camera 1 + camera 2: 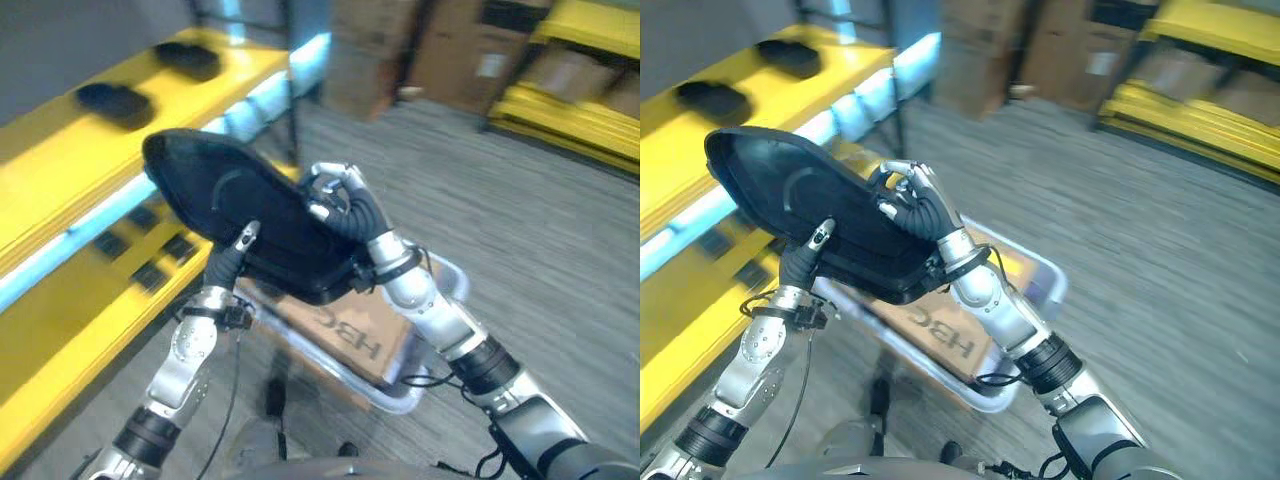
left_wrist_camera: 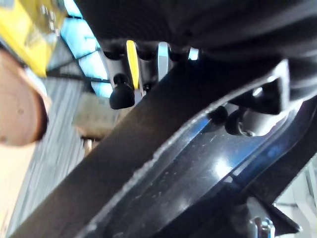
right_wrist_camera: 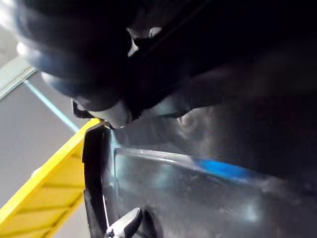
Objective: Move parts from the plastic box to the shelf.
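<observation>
I hold a large black moulded plastic part (image 1: 230, 205) up in the air with both hands, beside the yellow shelf (image 1: 60, 150) on my left. My left hand (image 1: 228, 262) grips its near edge from below, thumb lying on top. At the part's right end, my right hand (image 1: 345, 205) has its fingers curled over the rim. The plastic box (image 1: 392, 398), grey-rimmed, sits below and behind the part. The left wrist view shows the part's dark underside (image 2: 163, 163) against the fingers (image 2: 121, 94). Its glossy surface (image 3: 198, 188) fills most of the right wrist view.
Two black parts (image 1: 115, 103) (image 1: 188, 60) lie on the yellow shelf's top level. Smaller dark pieces (image 1: 150, 275) sit on the level below. A brown carton (image 1: 350, 335) lies in the box. Cardboard boxes (image 1: 450, 50) and yellow racks (image 1: 580, 60) stand across the grey floor.
</observation>
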`<state>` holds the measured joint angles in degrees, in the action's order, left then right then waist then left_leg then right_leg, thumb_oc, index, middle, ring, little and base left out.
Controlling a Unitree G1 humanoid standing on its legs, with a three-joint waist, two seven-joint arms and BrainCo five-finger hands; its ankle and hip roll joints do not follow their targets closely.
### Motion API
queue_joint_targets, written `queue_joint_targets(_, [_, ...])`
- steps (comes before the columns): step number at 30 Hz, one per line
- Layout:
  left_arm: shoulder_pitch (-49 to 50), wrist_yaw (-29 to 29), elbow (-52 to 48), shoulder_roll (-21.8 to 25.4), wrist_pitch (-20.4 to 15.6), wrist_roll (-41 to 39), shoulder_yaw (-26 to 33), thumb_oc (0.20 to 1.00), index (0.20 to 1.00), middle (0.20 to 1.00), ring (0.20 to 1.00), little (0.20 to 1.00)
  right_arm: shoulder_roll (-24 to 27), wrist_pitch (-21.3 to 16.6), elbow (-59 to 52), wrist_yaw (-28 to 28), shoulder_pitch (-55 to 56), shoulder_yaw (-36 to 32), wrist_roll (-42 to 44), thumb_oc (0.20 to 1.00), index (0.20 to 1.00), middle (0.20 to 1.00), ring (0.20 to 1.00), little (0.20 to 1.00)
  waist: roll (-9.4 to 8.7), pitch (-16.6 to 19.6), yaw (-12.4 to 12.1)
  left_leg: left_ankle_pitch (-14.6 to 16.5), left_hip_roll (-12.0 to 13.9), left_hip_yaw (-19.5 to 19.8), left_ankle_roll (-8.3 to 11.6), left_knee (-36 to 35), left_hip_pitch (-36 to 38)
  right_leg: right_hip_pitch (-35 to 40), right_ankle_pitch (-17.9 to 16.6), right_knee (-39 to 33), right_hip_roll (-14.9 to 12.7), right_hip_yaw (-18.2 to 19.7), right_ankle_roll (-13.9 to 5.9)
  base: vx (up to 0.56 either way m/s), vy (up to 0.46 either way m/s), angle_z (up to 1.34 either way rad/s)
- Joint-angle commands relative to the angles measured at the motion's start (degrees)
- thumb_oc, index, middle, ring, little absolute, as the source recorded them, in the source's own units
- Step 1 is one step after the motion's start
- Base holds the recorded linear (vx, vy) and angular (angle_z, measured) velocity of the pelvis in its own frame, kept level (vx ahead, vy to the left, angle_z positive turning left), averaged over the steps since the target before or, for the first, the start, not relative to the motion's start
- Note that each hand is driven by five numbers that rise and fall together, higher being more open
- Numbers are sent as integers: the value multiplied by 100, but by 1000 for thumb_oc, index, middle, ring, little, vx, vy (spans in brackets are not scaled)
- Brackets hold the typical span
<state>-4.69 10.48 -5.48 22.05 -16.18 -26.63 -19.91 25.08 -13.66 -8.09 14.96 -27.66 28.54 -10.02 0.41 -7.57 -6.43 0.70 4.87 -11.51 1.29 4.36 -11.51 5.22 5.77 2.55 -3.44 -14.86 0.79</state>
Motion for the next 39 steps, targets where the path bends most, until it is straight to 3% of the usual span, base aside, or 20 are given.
queue_joint_targets(1, [-505, -240, -318, 368, -623, -76, 737, 200, 200, 200, 200, 200, 281, -453, -392, -415, 353, -134, 513, 200, 200, 200, 200, 200, 86, -4, 236, -137, 984, -1220, 670, 237, 650, 101, 977, 398, -241, -28, -637, 23, 75, 218])
queue_joint_targets(3, [-546, -282, -263, 417, -582, -122, 701, 200, 200, 200, 200, 200, 275, -440, -462, -417, 485, -214, 587, 200, 200, 200, 200, 200, 165, 54, 268, -167, 1081, -1624, 784, 153, 745, 218, 978, 343, -363, -323, -719, 101, 109, 206])
queue_joint_targets(6, [-544, -282, -215, 486, -542, -87, 699, 200, 200, 200, 200, 200, 243, -415, -527, -458, 565, -244, 660, 200, 200, 200, 200, 200, 229, 96, 299, -185, 998, -1622, 801, 93, 781, 327, 925, 244, -473, -548, -803, 112, 174, 108])
queue_joint_targets(9, [-498, -220, -272, 663, -497, 214, 811, 200, 200, 200, 200, 200, 91, -379, -508, -539, 594, -182, 801, 200, 200, 200, 200, 200, 243, 171, 280, 73, 545, -1352, 596, 132, 720, 471, 754, 275, -951, -684, -1033, 192, 378, 83])
queue_joint_targets(11, [-592, -168, -310, 706, -515, 333, 764, 200, 200, 200, 200, 200, 30, -350, -478, -535, 608, -154, 824, 200, 200, 200, 200, 200, 216, 230, 249, 277, 172, -1174, 387, 179, 725, 459, 471, 545, -1371, -706, -1174, 206, 420, 65])
queue_joint_targets(13, [-879, -111, -268, 710, -535, 367, 563, 200, 200, 200, 200, 200, -37, -278, -415, -537, 514, -82, 863, 200, 200, 200, 200, 200, 229, 172, 363, 474, -372, -940, 61, 101, 905, 61, -801, 1604, -2038, -424, -1269, 161, 406, 56])
queue_joint_targets(14, [-895, -106, -258, 708, -539, 369, 563, 200, 200, 200, 200, 200, -36, -278, -411, -535, 501, -82, 863, 200, 200, 200, 200, 200, 215, 169, 364, 475, -414, -945, 31, 85, 900, 22, -814, 1648, -2084, -395, -1309, 72, 306, 70])
queue_joint_targets(15, [-1049, -139, -187, 729, -565, 410, 446, 200, 200, 200, 200, 200, -42, -280, -452, -518, 542, -167, 857, 200, 200, 200, 200, 200, 260, 109, 536, 414, -532, -811, -126, -26, 913, -318, -1325, 2030, -1981, 180, -1252, 24, 150, 99])
queue_joint_targets(16, [-1049, -139, -186, 728, -565, 410, 445, 200, 200, 200, 200, 200, -42, -280, -453, -518, 542, -167, 857, 200, 200, 200, 200, 200, 259, 112, 531, 414, -533, -816, -126, -26, 911, -326, -1324, 2034, -1982, 187, -1253, 189, 207, 117])
queue_joint_targets(17, [-1222, -191, 10, 703, -579, 384, 308, 200, 200, 200, 200, 200, -54, -283, -490, -591, 584, -215, 903, 200, 200, 200, 200, 200, 345, 90, 680, 396, -509, -528, -135, -112, 966, -523, -810, 2118, -1333, 1093, -1191, 155, 78, 131])
queue_joint_targets(19, [-1232, -191, 18, 699, -584, 384, 304, 200, 200, 200, 200, 200, -49, -282, -492, -593, 582, -219, 904, 200, 200, 200, 200, 200, 362, 106, 650, 380, -484, -550, -130, -120, 946, -559, -835, 2108, -1307, 1116, -1178, 151, 65, 91])
queue_joint_targets(20, [-1231, -211, 185, 785, -608, 415, 331, 200, 200, 200, 200, 200, -41, -319, -485, -565, 518, -242, 929, 200, 200, 200, 200, 200, 466, 88, 697, 390, -453, -492, -125, -272, 1020, -856, -408, 2036, -1005, 1310, -1173, 298, 69, 40])
queue_joint_targets(21, [-1284, -244, 365, 804, -629, 328, 340, 200, 200, 200, 200, 200, 25, -365, -561, -603, 624, -317, 993, 200, 200, 200, 200, 200, 525, 9, 911, 424, -418, -291, -115, -338, 1153, -1200, 421, 1982, -277, 1660, -1081, 352, 59, 20])
queue_joint_targets(25, [-1489, -176, 539, 570, -629, 359, 181, 200, 200, 200, 200, 200, 84, -377, -461, -536, 641, -400, 986, 200, 200, 200, 200, 200, 504, -72, 1073, 550, -589, 103, -94, -359, 1249, -1328, 402, 1501, 459, 2263, -1008, 165, -33, 66])
queue_joint_targets(26, [-1489, -187, 529, 549, -631, 401, 161, 200, 200, 200, 200, 200, 94, -381, -444, -533, 670, -426, 988, 332, 332, 332, 332, 332, 476, -84, 1101, 602, -648, 111, -93, -318, 1293, -1192, 358, 1298, 451, 2227, -958, 188, -114, 66])
queue_joint_targets(27, [-1451, -186, 485, 576, -612, 474, 210, 200, 200, 200, 200, 200, 147, -396, -460, -574, 728, -448, 1013, 1000, 1000, 1000, 1000, 1000, 450, -97, 1092, 710, -666, 98, -98, -209, 1323, -1113, 365, 1227, 390, 2049, -892, 164, -147, 46])
queue_joint_targets(29, [-1312, -314, 426, 557, -600, 449, 270, 200, 200, 200, 200, 200, 240, -450, -510, -611, 933, -524, 1036, 1000, 1000, 1000, 1000, 1000, 453, -67, 1125, 894, -661, 69, -49, 79, 1342, -994, 432, 1149, 373, 2043, -856, 187, -192, 42])
queue_joint_targets(32, [-1170, -225, 365, 542, -566, 613, 420, 200, 200, 200, 200, 200, 411, -422, -557, -760, 970, -557, 1168, 1000, 1000, 1000, 1000, 1000, 452, -256, 1003, 826, -551, 220, 438, 2476, 593, -560, 541, 1000, 296, 2212, -607, 142, -141, 13])
queue_joint_targets(35, [-1101, -95, 379, 601, -544, 891, 525, 200, 200, 200, 200, 200, 495, -391, -526, -780, 1006, -603, 1192, 1000, 1000, 1000, 1000, 1000, 433, -295, 908, 685, -637, 482, 503, 2974, 300, -442, 566, 913, 291, 2378, -512, 71, -10, -31])
queue_joint_targets(39, [-996, 113, 393, 876, -468, 1419, 812, 200, 200, 200, 200, 200, 574, -383, -506, -853, 1250, -749, 1280, 1000, 1000, 1000, 1000, 1000, 366, -212, 827, 838, -207, 515, 452, 2256, 296, -341, 624, 772, 151, 2617, -606, 153, 72, -66])
